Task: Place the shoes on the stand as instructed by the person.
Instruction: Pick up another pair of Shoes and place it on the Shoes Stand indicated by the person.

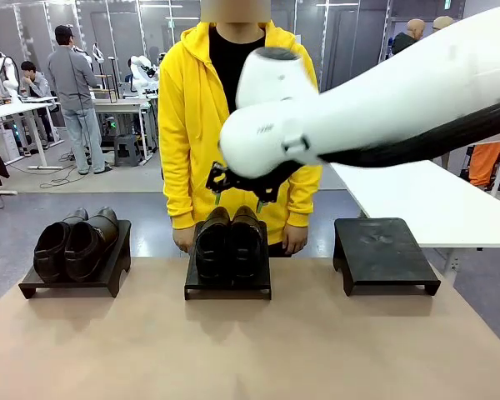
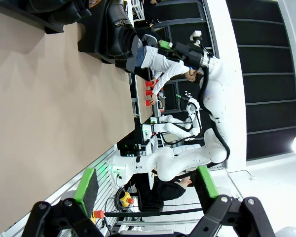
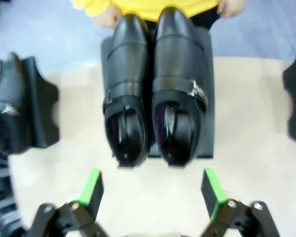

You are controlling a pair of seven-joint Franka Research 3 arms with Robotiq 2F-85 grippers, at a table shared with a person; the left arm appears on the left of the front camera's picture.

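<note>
Shoes (image 3: 150, 94) lengthwise, toes toward person (image 1: 233, 108)

Right stand (image 1: 383, 250) bare; other stands (image 1: 108, 271) occupied.

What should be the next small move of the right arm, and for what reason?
Probably move the right gripper to the right, away from the black pair of shoes on the middle stand. Its jaws are open and hang above the heel openings without touching them. The right stand holds nothing, so it may be the destination, though the person shows no pointing now.
</note>
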